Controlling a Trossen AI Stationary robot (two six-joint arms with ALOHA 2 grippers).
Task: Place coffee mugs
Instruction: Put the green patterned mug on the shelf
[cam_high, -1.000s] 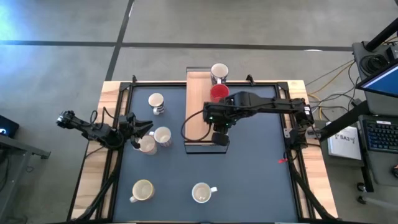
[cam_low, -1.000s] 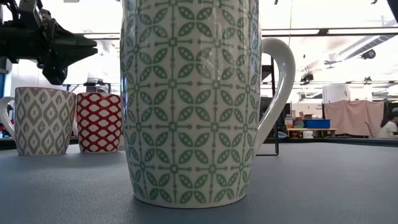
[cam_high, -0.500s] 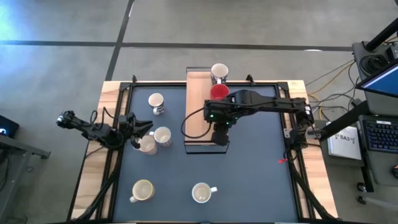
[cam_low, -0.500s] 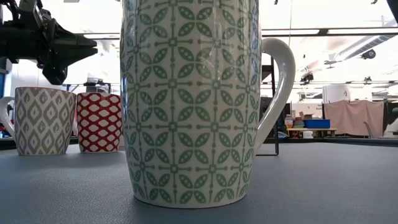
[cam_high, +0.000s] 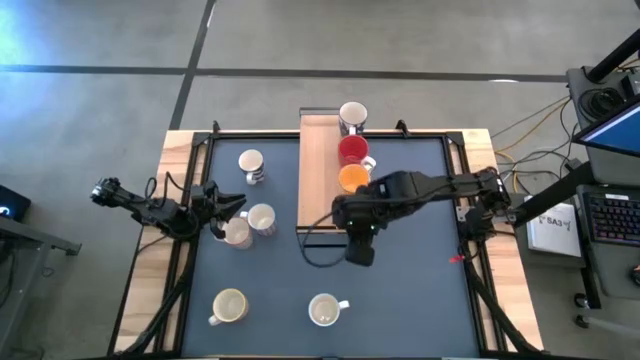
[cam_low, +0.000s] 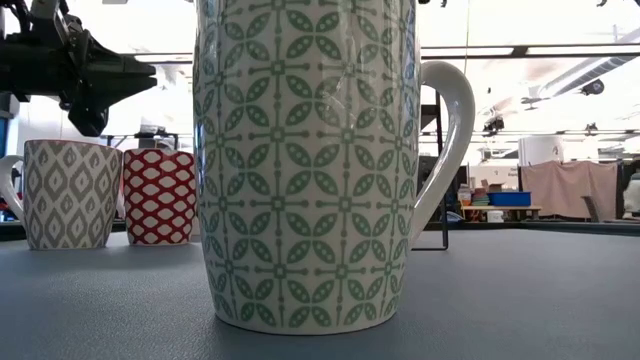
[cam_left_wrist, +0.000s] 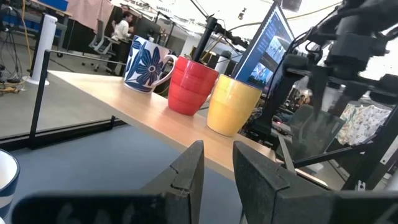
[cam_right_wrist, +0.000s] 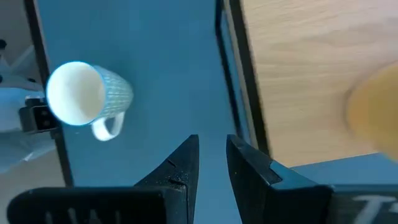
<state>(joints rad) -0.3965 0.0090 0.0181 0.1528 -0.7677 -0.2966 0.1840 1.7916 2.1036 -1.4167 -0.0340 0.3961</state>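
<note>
Three mugs stand in a row on the wooden board (cam_high: 318, 190): a blue-flowered one (cam_high: 352, 117), a red one (cam_high: 352, 149) and an orange one (cam_high: 354, 178). In the left wrist view they show as the blue-flowered mug (cam_left_wrist: 144, 64), the red mug (cam_left_wrist: 193, 85) and the orange mug (cam_left_wrist: 233, 104). My right gripper (cam_high: 358, 250) hangs slightly open over the dark mat, just off the board's near end, touching nothing. My left gripper (cam_high: 222, 212) waits slightly open beside two patterned mugs (cam_high: 250, 225). A green-patterned mug (cam_low: 310, 160) stands upright at the near edge.
More mugs stand on the mat: one white with a dark band (cam_high: 250, 163) and one cream. A black frame (cam_high: 455, 215) rims the mat. Free mat lies to the right of the board.
My right gripper has drawn back from above the board's near end toward the table's near edge and now hangs over the mat. The orange mug, hidden under the arm before, now shows standing on the board in front of the red one.
</note>
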